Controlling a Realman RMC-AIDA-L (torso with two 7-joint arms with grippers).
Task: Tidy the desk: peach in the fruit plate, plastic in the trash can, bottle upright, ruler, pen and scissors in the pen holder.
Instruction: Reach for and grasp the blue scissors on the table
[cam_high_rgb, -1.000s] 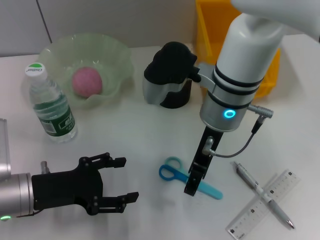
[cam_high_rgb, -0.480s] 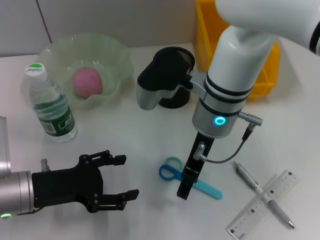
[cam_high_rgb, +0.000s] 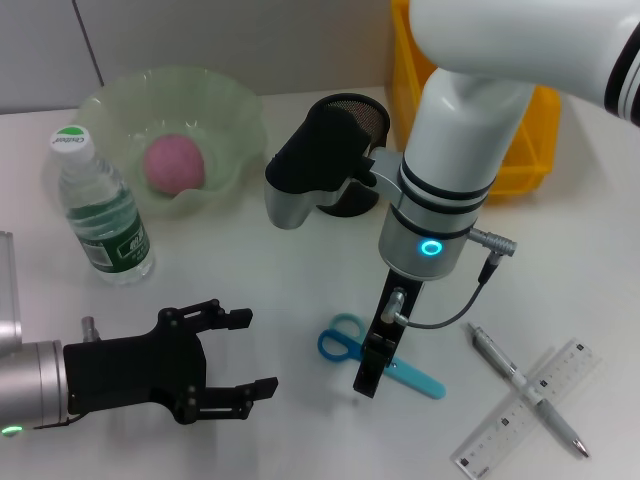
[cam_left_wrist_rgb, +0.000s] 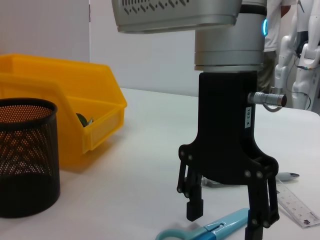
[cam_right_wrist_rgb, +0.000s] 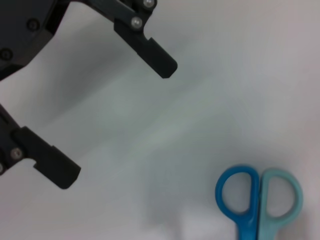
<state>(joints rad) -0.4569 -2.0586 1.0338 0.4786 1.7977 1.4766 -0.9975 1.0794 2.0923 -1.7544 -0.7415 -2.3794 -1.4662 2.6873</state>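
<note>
The scissors (cam_high_rgb: 378, 361) blades (mid-length) are hidden behind the right gripper (cam_high_rgb: 368, 380).

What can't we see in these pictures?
1. Scissors: in the head view the open right hand covers their middle. In the right wrist view the bottom edge cuts off the blades.
2. Bin: in the head view the right arm hides most of it. In the left wrist view something dark inside is too small to name.
3. Pen holder: the right wrist hides its inside.
4. Left hand, open near the front: the left edge cuts off its arm.
</note>
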